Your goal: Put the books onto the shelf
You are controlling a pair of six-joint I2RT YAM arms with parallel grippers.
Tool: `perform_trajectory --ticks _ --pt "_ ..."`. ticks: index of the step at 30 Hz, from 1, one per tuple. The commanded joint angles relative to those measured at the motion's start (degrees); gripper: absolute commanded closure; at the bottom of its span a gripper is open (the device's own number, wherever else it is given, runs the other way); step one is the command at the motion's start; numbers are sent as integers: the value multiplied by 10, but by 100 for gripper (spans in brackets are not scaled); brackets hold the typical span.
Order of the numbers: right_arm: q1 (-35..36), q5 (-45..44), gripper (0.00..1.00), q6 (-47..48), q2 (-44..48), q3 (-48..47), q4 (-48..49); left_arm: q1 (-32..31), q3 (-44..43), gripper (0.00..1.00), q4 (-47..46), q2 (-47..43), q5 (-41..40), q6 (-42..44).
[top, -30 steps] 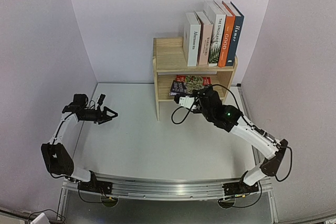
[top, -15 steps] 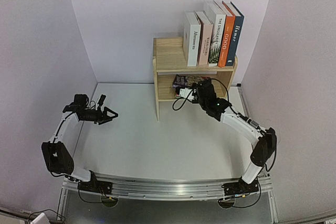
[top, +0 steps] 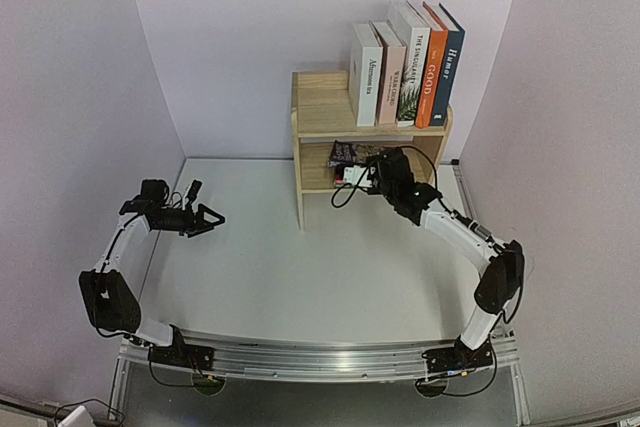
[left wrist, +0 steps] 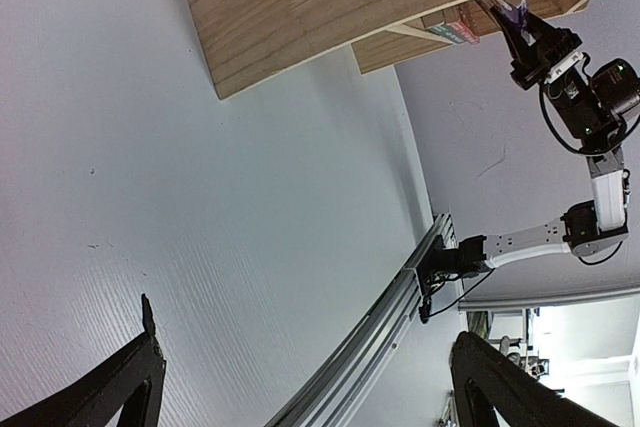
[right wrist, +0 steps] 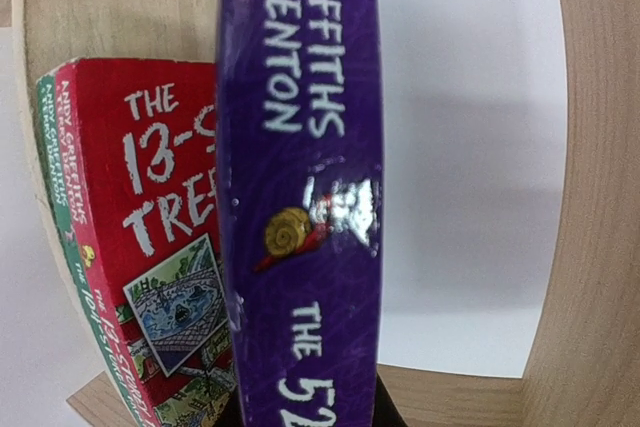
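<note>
The wooden shelf point(top: 318, 117) stands at the back of the table point(top: 260, 267), against the wall. Its top tier carries five books upright in a row at the right end: a white one point(top: 366, 75), a pinkish one point(top: 390, 72), a white one with a palm leaf on the spine point(top: 410, 65), an orange one point(top: 432, 67) and a dark blue one point(top: 448, 65). The left part of that tier is bare wood. The right gripper point(left wrist: 518, 27) reaches into the lower tier and pinches a thin purple paperback point(right wrist: 300, 187) by one end. In the wrist view its spine runs straight away from the fingers. Just beside it in that tier is a red paperback point(right wrist: 150, 217), and a green paperback point(right wrist: 47, 117) lies against the red one's far side. Whether the purple one touches the shelf board cannot be told. The left gripper point(left wrist: 305, 347) hovers over the left side of the table, well apart from the shelf, with its fingers point(left wrist: 135, 377) spread wide and nothing between them.
</note>
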State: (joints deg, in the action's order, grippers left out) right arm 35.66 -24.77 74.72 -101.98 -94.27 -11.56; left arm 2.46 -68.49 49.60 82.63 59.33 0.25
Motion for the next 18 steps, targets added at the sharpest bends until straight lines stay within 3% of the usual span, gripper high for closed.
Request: perform_trajectory --ticks 1,4,6,8,15,18 --pt "-18 24 100 5 -7 -33 -23 1 -8 0 8 -1 0 14" --pt "-23 38 98 -1 -9 -49 -54 1 -7 0 7 -1 0 15" --pt "-23 52 82 -13 -12 -64 -85 1 -7 0 8 0 -1 16" --pt "-23 68 60 -17 -15 -81 -123 2 -8 0 8 0 -2 17" --pt "-23 89 34 -23 -18 -104 -179 1 -10 0 15 2 -3 26" --pt "-23 94 18 -26 -10 -97 -195 1 -10 0 16 2 -2 26"
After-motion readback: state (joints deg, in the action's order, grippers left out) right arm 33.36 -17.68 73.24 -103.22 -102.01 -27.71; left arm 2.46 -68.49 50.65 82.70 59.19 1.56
